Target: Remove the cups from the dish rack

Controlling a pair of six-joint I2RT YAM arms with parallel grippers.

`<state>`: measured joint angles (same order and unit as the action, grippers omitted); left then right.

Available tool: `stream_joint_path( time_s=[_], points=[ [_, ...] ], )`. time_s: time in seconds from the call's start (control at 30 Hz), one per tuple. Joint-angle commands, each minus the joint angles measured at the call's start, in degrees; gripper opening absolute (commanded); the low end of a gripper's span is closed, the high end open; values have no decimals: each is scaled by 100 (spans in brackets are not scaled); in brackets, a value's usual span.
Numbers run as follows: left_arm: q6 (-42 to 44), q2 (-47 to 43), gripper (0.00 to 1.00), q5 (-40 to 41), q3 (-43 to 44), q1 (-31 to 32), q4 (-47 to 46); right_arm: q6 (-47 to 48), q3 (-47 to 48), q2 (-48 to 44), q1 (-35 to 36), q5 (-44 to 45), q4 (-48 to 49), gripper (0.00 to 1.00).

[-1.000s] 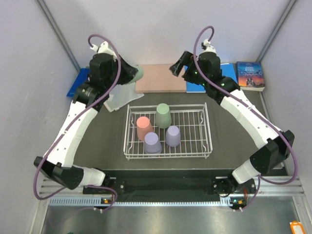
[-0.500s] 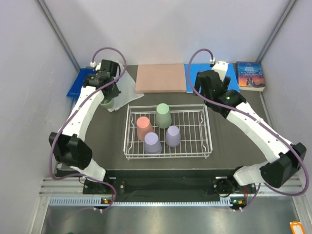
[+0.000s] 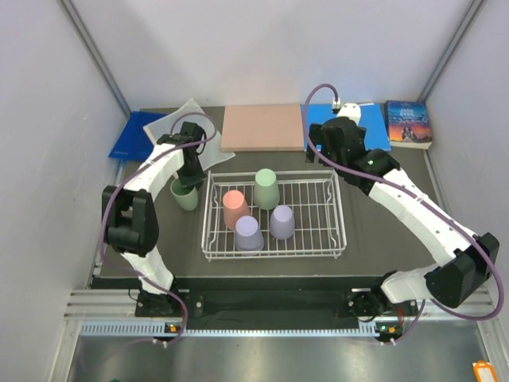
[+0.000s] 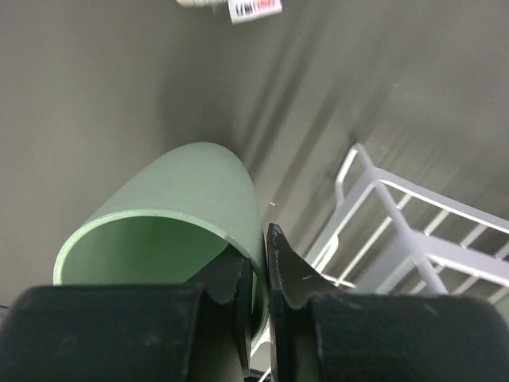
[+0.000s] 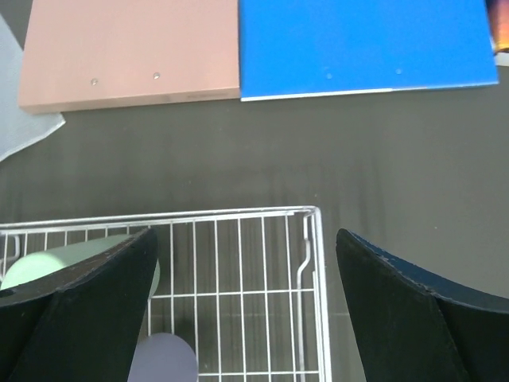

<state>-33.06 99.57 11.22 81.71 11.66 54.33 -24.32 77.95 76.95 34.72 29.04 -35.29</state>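
Note:
A sage green cup (image 3: 184, 196) (image 4: 187, 191) stands mouth up on the dark table just left of the dish rack (image 3: 338, 215) (image 4: 413, 239). My left gripper (image 3: 190, 180) (image 4: 259, 267) is shut on that cup's rim wall, one finger inside and one outside. Inside the white wire rack several cups stand upside down: a green one (image 3: 266, 189) (image 5: 71, 256), a pink one (image 3: 235, 209) and two purple ones (image 3: 249, 234) (image 3: 281, 222). My right gripper (image 3: 326, 159) (image 5: 246, 239) hangs open and empty above the rack's back right corner (image 5: 314, 219).
A pink board (image 3: 262, 127) (image 5: 127, 48), a blue board (image 5: 366, 40) and a book (image 3: 408, 123) lie behind the rack. A white cloth (image 3: 184, 118) and a blue pad (image 3: 131, 137) lie at the back left. Grey walls close in both sides.
The left arm swung the green cup from the back left down to the table beside the rack's left side. The right gripper dropped toward the rack's back right corner.

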Motion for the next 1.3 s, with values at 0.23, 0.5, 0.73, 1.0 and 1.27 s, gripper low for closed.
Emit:
stream_joint_path(
  time_s=[0.23,0.5,0.73,1.0,1.27],
  points=[
    [-34,344,0,-120,-164,-129,-475,68,-26,83,61,-460,180,93],
    [-17,72,43,-15,-200,-182,-511,93,-17,145,61,-496,180,93],
    [1,-165,69,126,169,-182,-213,129,106,198,61,-513,189,93],
    [-95,-832,87,442,837,-182,122,208,291,277,333,-636,277,93],
    [-289,-1677,89,469,636,-182,-150,296,563,821,1089,-1418,461,100]
  ],
)
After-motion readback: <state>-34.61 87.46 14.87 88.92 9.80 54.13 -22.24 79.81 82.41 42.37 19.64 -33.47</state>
